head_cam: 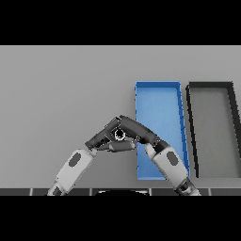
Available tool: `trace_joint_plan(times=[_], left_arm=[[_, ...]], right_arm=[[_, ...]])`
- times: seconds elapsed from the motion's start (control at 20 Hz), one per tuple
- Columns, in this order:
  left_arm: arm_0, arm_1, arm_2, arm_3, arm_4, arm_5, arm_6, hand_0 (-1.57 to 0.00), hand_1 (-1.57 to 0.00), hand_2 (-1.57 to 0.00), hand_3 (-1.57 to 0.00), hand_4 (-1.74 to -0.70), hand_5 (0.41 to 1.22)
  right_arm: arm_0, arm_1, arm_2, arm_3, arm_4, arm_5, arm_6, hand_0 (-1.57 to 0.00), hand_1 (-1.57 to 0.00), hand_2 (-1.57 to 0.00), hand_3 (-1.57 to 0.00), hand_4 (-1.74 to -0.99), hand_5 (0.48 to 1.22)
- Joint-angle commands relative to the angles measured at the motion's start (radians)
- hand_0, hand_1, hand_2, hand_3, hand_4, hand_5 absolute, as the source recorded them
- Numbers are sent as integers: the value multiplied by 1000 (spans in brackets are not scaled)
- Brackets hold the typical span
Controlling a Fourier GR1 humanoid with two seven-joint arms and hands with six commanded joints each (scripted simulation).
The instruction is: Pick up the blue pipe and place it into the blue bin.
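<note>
Both hands, left point(102, 136) and right point(137, 132), meet beside the blue bin point(160, 96); their grip is unclear and the pipe seems to show end-on between the fingers.

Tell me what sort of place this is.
Probably a bare sorting workstation: a plain grey table with a blue bin and a black bin side by side. The left hand and right hand meet beside the blue bin.
</note>
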Motion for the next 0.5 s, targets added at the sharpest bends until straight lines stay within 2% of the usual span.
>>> trace_joint_plan(times=[0.0, 0.1, 0.15, 0.2, 0.3, 0.35, 0.4, 0.45], left_arm=[[4, 0, 4, -5, 0, -9, 11, -1571, -1568, -1571, -1532, -1729, 1221], [5, 2, 11, -13, -4, -15, 27, -1571, -1569, -1571, -1546, -1729, 1221], [2, -5, 14, -10, -6, -22, 18, -1571, -1569, -1571, -1442, -1724, 1221], [12, -8, 7, -22, -25, -17, 16, -1569, -1513, -1458, -1468, -1656, 1221], [12, 3, 5, -23, -74, -28, 7, -1045, -991, -950, -963, -1426, 1221], [4, 8, 19, -22, -70, -54, 13, -836, -793, -760, -770, -1320, 1221], [10, 9, 15, -7, -97, -73, -30, -668, -634, -608, -616, -1226, 1221], [18, 10, 15, -15, -122, -83, -43, -535, -507, -486, -492, -1144, 1221]], right_arm=[[13, 2, 14, -5, 4, -3, -13, -1496, -1496, -1497, -1478, -1455, 1123], [15, 9, -2, 4, -36, -11, -25, -1523, -1523, -1524, -1512, -1470, 1158], [19, 9, -1, 2, -40, -15, -38, -1532, -1533, -1533, -1523, -1475, 1171], [16, 8, 1, 0, -36, -27, -41, -1540, -1540, -1541, -1533, -1478, 1181], [3, 7, 10, 1, -23, -36, -13, -1551, -1551, -1552, -1547, -1483, 1195], [6, 7, 17, -6, -17, -46, -23, -1555, -1555, -1555, -1552, -1484, 1201], [4, 10, 24, -7, -15, -53, 6, -1558, -1558, -1559, -1555, -1485, 1205], [4, 4, 18, -6, -22, -56, 1, -1561, -1561, -1561, -1559, -1486, 1208]])
